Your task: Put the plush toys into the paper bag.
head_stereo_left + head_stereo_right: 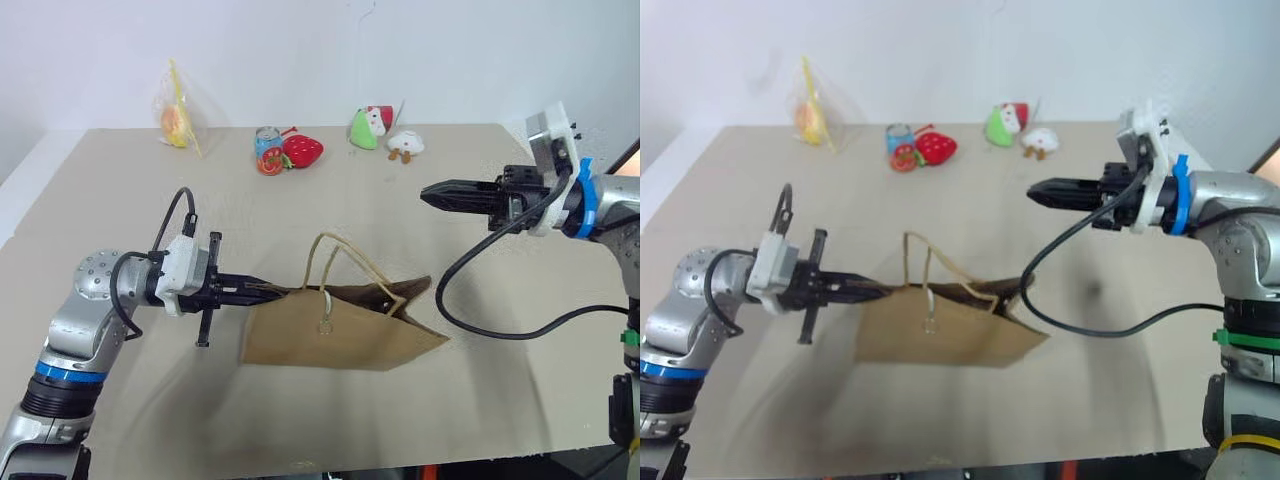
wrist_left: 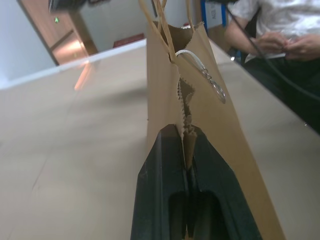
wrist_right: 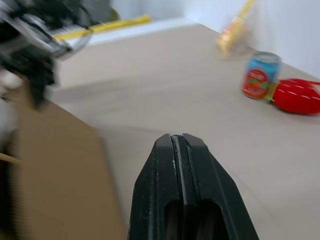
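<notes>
Plush toys sit along the far edge of the worktop: a red strawberry (image 1: 303,151) beside a printed can (image 1: 268,150), a green-and-red toy (image 1: 366,127) and a white mushroom (image 1: 406,143) further right. A clear packet (image 1: 175,120) lies toward the far left corner. The paper bag (image 1: 340,335) stands near the front middle, its top nearly flat. The left gripper (image 1: 262,290), jaws clamped on the bag's rim, holds one end. The right gripper (image 1: 440,194) hangs above the worktop, well apart from the bag and the toys, jaws together and holding nothing. Likely trouble: with only one edge pinched, the mouth may stay collapsed, so a dropped toy could land outside; a pull might tear the rim or tip the bag over.
</notes>
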Available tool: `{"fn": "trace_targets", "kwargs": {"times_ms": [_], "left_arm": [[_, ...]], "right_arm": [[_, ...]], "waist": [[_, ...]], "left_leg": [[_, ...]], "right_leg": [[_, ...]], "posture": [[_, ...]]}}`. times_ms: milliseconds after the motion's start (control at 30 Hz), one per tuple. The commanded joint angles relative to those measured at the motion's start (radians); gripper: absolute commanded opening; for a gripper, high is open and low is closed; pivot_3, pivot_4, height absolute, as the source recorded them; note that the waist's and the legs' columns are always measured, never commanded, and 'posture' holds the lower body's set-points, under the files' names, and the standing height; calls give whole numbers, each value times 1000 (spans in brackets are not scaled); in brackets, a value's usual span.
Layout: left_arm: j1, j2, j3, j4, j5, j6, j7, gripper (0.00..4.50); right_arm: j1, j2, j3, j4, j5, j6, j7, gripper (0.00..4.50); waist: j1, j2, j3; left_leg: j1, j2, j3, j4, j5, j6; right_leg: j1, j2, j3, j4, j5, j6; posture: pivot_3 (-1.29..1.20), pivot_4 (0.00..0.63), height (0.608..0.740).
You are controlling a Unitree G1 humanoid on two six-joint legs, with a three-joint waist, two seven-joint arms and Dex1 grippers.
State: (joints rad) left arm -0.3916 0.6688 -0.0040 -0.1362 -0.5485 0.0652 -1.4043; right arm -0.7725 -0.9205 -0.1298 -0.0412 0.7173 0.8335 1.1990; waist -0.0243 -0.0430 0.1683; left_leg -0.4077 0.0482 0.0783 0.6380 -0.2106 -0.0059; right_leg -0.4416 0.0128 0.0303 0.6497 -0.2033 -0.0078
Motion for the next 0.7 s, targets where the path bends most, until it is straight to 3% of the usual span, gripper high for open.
{"fn": "trace_targets", "kwargs": {"times_ms": [33, 167, 300, 333, 367, 400, 433, 467, 500, 633, 700], "left_arm": [[-25, 2, 2, 15, 11, -38, -22, 0], [-13, 8, 2, 11, 19, -47, -26, 0], [-6, 37, 10, -36, 7, 6, -18, 0], [-2, 49, 19, -58, -9, 27, -15, 538], [2, 60, 28, -79, -23, 44, -14, 853], [11, 78, 39, -111, -45, 71, -13, 1320], [18, 93, 50, -136, -65, 94, -10, 1486], [22, 102, 57, -151, -77, 109, -8, 2040], [20, 116, 73, -166, -93, 134, 1, 2187], [-21, 147, 133, -205, -166, 250, 96, 4037], [-73, 144, 178, -186, -199, 325, 204, 4420]], "right_arm": [[-42, -34, -49, -64, 135, 104, 63, 1535], [-23, -40, -35, -103, 138, 93, 76, 3052], [5, -32, -26, -130, 138, 86, 71, 4088], [11, -34, -24, -131, 132, 81, 72, 4448], [16, -36, -22, -131, 127, 76, 74, 4500], [19, -38, -21, -125, 122, 70, 78, 4500], [18, -40, -21, -120, 119, 67, 80, 4500], [16, -41, -21, -117, 117, 66, 81, 4500], [11, -40, -23, -112, 119, 67, 80, 4500], [5, -40, -29, -84, 113, 53, 83, 4500], [11, -42, -31, -60, 91, 28, 80, 4500]], "waist": [[0, 0, 0], [1, 0, 0], [1, 0, 0], [1, 0, 0], [1, 0, 0], [1, 0, 0], [1, 0, 0], [1, 0, 0], [0, 0, 0], [1, 0, 0], [1, 0, 0]], "left_leg": [[0, 0, 0, 0, 0, 0], [-1, 0, -1, 0, 0, 1], [-1, 0, 0, 0, -1, 1], [-1, 0, -1, 0, 0, 1], [-1, 0, -1, 0, 0, 1], [-1, 0, -1, 0, 0, 1], [-1, 0, -1, 0, 0, 0], [-1, 0, -1, 0, 0, 1], [-1, 0, -1, 0, 0, 0], [-1, 1, -1, 0, 0, 0], [0, 0, -1, 0, 0, 0]], "right_leg": [[0, 0, 0, 0, 0, 0], [0, -1, 0, 0, -1, -1], [0, -1, 0, 0, -1, -1], [0, -1, 0, 0, -1, -1], [0, -1, 0, 0, -1, -1], [0, -1, 0, 0, -1, -1], [0, -1, 0, 0, -1, -1], [0, -1, 0, 0, -1, -1], [0, -1, 0, 0, -1, -1], [0, -1, -1, 0, -1, -1], [0, -1, -2, 0, -1, -1]], "posture": [[0, 150, 740], [0, 150, 740], [0, 150, 740], [0, 150, 740], [0, 150, 740], [0, 150, 740], [0, 150, 740], [0, 150, 740], [0, 150, 740], [0, 150, 740], [0, 150, 740]]}}
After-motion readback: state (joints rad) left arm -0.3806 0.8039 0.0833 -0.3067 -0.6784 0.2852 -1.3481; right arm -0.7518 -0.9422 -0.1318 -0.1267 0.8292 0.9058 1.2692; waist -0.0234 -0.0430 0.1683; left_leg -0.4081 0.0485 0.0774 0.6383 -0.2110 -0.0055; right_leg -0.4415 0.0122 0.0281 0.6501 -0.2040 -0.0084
